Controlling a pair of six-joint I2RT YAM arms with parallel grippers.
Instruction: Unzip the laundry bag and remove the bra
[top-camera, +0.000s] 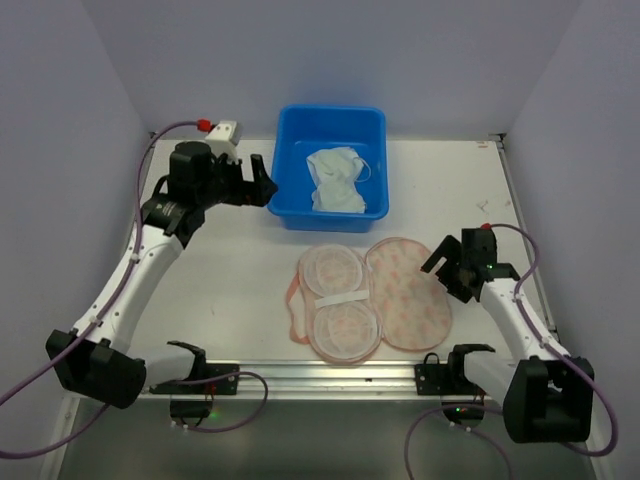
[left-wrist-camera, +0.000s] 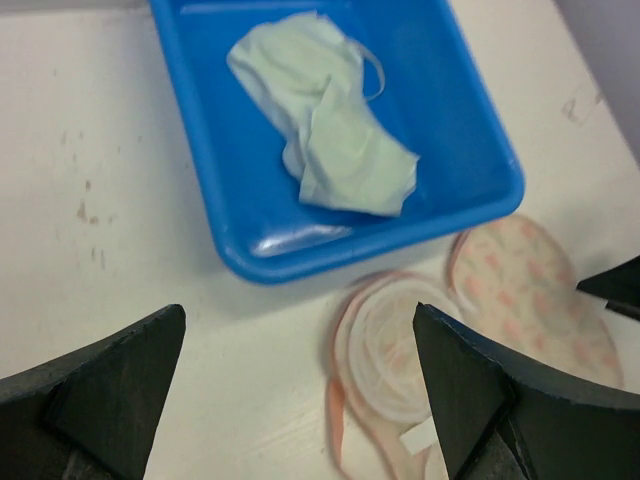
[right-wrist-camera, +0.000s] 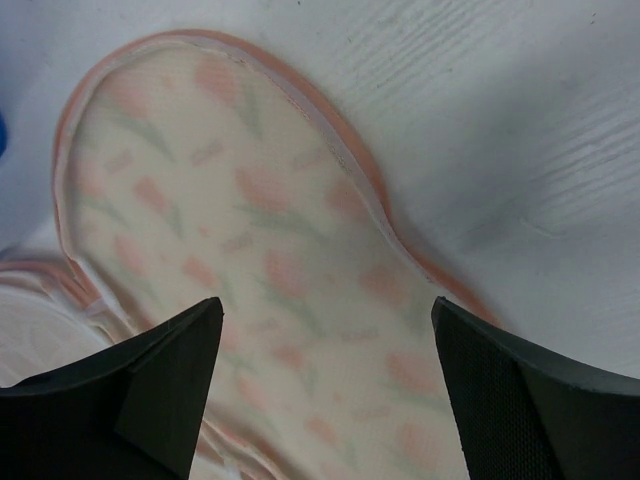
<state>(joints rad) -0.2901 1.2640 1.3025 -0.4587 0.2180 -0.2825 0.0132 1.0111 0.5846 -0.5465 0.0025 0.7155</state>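
The laundry bag lies open on the table in front of the tub, its printed half to the right and its mesh-lined half to the left. The bra lies crumpled inside the blue tub; the left wrist view shows it too. My left gripper is open and empty, just left of the tub. My right gripper is open and empty, low over the bag's right edge; the printed fabric fills the gap between its fingers.
The blue tub stands at the back centre. White walls close in both sides and the back. A metal rail runs along the near edge between the arm bases. Cables loop beside both arms.
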